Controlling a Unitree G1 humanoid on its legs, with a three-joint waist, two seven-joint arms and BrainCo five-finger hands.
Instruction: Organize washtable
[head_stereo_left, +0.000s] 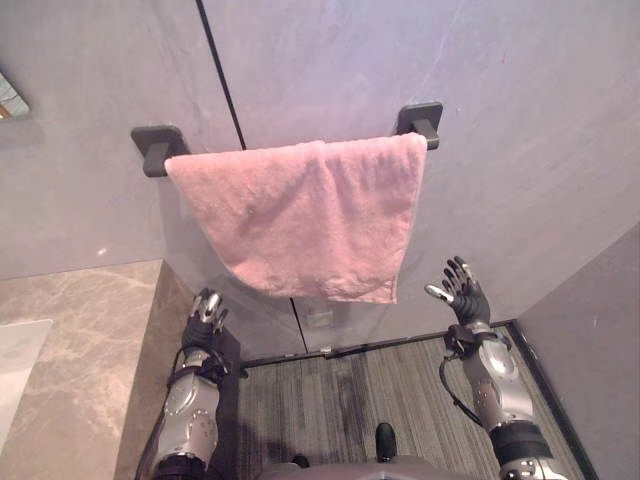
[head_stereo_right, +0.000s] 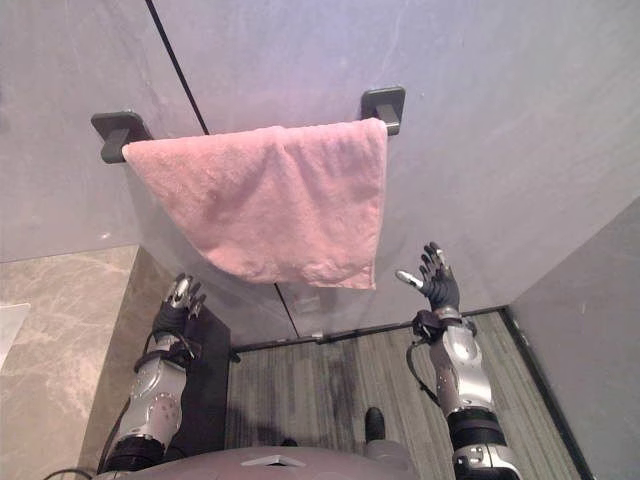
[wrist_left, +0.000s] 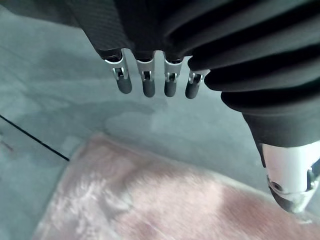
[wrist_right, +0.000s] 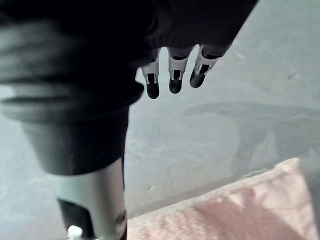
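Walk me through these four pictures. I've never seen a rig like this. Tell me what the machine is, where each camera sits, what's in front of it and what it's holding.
This is a two-legged humanoid robot whose two arms end in fingered hands. The two wide pictures come from a pair of cameras on its head, set side by side, so they show nearly the same scene. The two close-ups come from a camera on each wrist, looking along that hand's fingers. In front of the robot, a pink towel hangs over a bar between two dark brackets on a grey wall. A marble counter lies to its left. The left hand and right hand are up below the towel, fingers open, holding nothing.
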